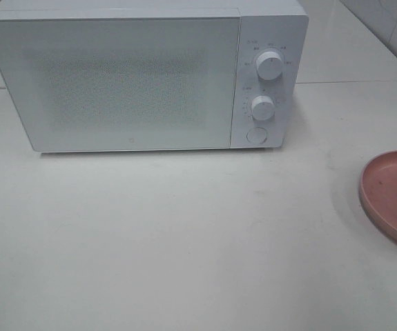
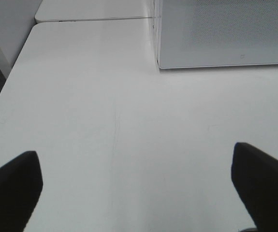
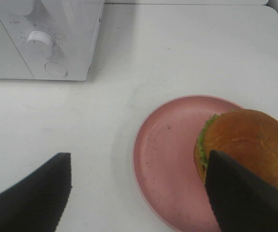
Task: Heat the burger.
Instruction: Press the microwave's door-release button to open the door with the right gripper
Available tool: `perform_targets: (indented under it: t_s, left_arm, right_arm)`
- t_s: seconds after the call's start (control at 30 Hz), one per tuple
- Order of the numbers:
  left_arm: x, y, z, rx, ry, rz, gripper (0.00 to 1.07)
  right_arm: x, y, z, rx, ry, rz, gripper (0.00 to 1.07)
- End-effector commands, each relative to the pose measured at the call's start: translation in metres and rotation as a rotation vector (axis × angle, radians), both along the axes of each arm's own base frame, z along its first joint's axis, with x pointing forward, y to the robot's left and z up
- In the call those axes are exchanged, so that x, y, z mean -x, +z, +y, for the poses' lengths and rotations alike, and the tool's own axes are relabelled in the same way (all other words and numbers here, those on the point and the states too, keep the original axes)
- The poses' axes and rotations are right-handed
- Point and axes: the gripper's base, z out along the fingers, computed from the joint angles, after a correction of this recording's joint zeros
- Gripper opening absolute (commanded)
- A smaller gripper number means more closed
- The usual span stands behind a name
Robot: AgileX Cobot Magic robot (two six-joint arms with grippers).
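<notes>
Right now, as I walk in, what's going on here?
Nothing is being handled yet. The microwave sits shut on the white table, and the burger rests on a pink plate to its right. The right tool hangs open high up and well short of the plate, gripping nothing. The left tool, also open, hangs high up, well away from the microwave.

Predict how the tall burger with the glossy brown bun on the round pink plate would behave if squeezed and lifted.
The tall layered burger likely shifts between layers: lettuce shows under the bun. Its glossy dome may slip in a grip. It sits off-centre on the round pink plate, so a push might slide it off.
</notes>
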Motion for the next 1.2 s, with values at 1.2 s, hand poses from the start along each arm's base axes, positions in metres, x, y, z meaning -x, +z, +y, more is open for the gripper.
perform_targets:
  t_s: [1.2]
  left_arm:
    - [0.002,0.0,0.0,0.007,-0.003,-0.035,1.0]
  right_arm:
    - [-0.074,-0.057,0.05,-0.088,0.131,-0.308,0.76]
